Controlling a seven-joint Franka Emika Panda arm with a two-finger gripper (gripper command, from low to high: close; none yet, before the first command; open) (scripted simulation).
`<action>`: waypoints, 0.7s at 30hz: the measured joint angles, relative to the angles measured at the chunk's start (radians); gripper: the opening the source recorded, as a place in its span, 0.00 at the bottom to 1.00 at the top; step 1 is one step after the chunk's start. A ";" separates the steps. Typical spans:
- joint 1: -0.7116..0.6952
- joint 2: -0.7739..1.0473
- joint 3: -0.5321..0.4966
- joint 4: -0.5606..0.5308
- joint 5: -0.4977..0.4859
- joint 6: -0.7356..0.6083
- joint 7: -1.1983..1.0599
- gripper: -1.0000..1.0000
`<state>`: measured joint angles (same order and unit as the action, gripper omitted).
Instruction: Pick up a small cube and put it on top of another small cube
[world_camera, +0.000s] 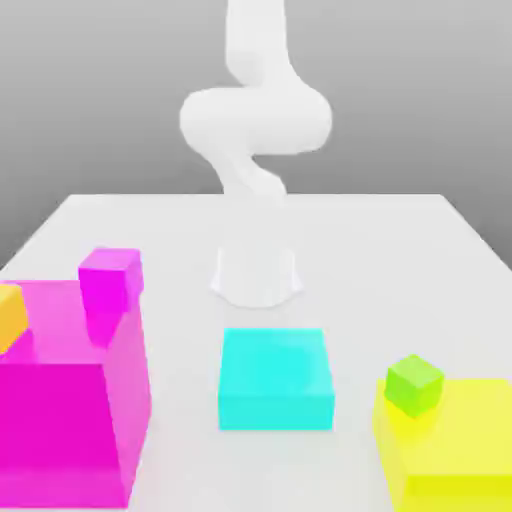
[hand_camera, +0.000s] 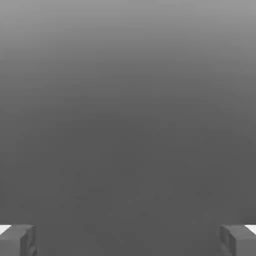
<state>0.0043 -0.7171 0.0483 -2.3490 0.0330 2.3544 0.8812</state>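
Plainly, the small cube is sitting on the big magenta block at the exterior view's left, likely light, rigid and smooth, best pinched across two opposite flat faces, while the jaws are standing spread wide, holding nothing.

Bare table behind, front crowded — magenta block, cyan block, yellow block

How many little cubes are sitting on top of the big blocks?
3: a violet-purple cube and an orange cube on the big magenta block, and a green cube on the big yellow block. More may lie hidden beyond the picture's edges.
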 joint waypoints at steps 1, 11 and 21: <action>0.002 0.037 0.023 -0.022 0.013 0.024 0.037 0.50; 0.033 0.368 0.262 -0.220 0.081 0.245 0.417 0.50; 0.112 0.723 0.445 -0.418 -0.081 0.469 0.957 0.50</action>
<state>0.1161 0.0056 0.4932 -2.7668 -0.0476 2.8230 1.8380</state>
